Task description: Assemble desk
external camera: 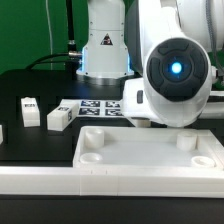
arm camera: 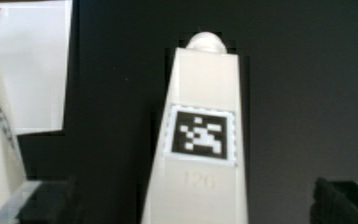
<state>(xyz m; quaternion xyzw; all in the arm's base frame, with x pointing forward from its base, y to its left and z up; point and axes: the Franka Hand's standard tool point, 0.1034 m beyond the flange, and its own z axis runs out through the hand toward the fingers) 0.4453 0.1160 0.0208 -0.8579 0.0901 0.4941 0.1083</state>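
Desk top [external camera: 150, 150], a white slab with raised rim and round corner sockets, lies on the black table [external camera: 30, 82]. Behind the slab lie a white square leg [external camera: 29, 110] and another leg [external camera: 59, 119], each with a black-and-white patterned tag, and the marker board [external camera: 95, 107]. The robot arm [external camera: 175, 68], with a glowing blue light, hangs over the slab's far edge.

Wrist view: a tagged leg [arm camera: 202, 85] with a rounded peg end lies between the gripper [arm camera: 197, 203] fingers [arm camera: 51, 200], which are spread wide and clear of it.
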